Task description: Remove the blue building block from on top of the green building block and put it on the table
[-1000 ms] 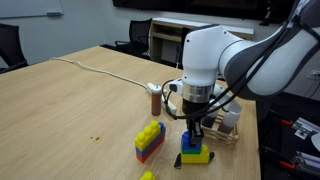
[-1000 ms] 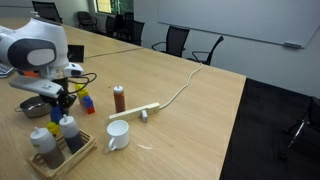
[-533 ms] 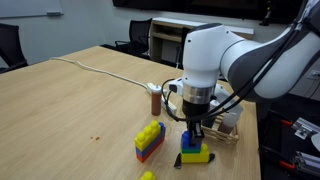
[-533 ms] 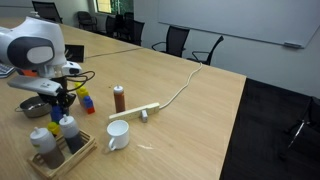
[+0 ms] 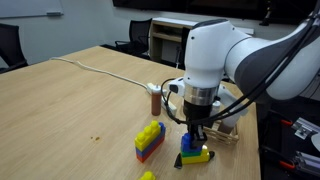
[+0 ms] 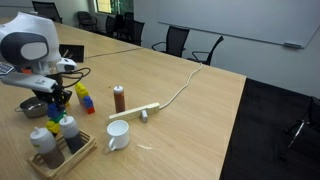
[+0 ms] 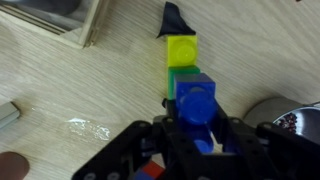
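Claw [image 7: 198,130]: Robotiq type, entering the wrist view from 6 o'clock, its two dark fingers [image 7: 172,130] set against opposite sides of the blue building block [image 7: 195,98] and clamped on it. Blue building block: studded, squarish, lying between the fingers and overlapping the near end of the green building block [image 7: 182,78]; the two are touching. Green building block: low, on top of the yellow brick, at 12 o'clock of the blue one. Yellow brick [image 7: 181,48]: reaching out from under the green block's far end, again at 12 o'clock. Black wedge-shaped piece [image 7: 172,18]: just beyond the yellow brick. Metal bowl [image 7: 275,112]: at 3 o'clock of the claw, partly cut off by the edge of the view. Stack of yellow, blue and red bricks [image 5: 149,140]: in an exterior view, near the claw at 9 o'clock, apart from it. Brown bottle [image 5: 155,101]: upright, at 11 o'clock of the claw. White cable [image 5: 100,68]: trailing across the desk toward its far edge. White mug [image 6: 117,134]: upright, beside a wooden tray [image 6: 84,150] holding bottles.
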Controlling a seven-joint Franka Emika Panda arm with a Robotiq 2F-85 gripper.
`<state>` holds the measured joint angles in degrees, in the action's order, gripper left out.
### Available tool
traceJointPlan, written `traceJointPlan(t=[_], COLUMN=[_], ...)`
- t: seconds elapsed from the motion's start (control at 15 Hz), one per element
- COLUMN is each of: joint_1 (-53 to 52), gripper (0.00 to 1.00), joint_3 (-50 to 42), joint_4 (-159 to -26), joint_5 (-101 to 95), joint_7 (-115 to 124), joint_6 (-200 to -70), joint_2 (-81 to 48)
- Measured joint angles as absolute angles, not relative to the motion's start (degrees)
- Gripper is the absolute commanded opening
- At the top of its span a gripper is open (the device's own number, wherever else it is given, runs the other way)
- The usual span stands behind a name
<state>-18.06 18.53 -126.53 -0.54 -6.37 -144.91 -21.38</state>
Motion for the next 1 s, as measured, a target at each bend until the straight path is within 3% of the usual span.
traceJointPlan(t=[1.0], joint_1=[-17.33], gripper=[0.11], joint_3=[18.85], joint_4=[-131.62], joint_5=[1.98], joint_7=[-6.12], joint_6=[-145.22], joint_2=[-16.99])
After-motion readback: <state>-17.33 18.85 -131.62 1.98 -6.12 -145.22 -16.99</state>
